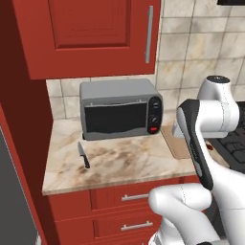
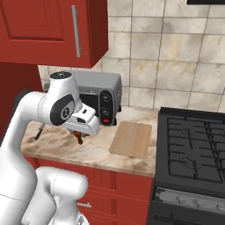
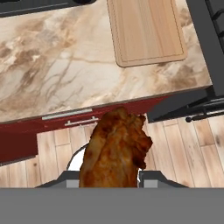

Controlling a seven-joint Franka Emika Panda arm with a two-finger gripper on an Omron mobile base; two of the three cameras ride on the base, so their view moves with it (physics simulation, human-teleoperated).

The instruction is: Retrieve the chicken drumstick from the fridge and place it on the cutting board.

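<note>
My gripper (image 3: 111,178) is shut on the chicken drumstick (image 3: 114,151), a reddish-brown piece that hangs between the fingers in the hand view, over the counter's front edge and the wooden floor. From the right base view the gripper (image 2: 79,137) hovers a little above the countertop in front of the toaster oven, with a bit of the drumstick (image 2: 79,135) showing under the hand. The tan cutting board (image 2: 131,139) lies flat on the counter to the right of the hand, apart from it; it also shows as the cutting board (image 3: 146,28) and the cutting board (image 1: 173,142), partly behind my arm. A dark grey fridge (image 1: 14,201) edge stands at far left.
A grey toaster oven (image 1: 119,109) stands at the back of the beige marbled countertop (image 1: 124,160). A black-handled knife (image 1: 83,155) lies at the counter's left. A black stove (image 2: 193,145) borders the board on the right. Red upper cabinets (image 1: 86,33) hang above.
</note>
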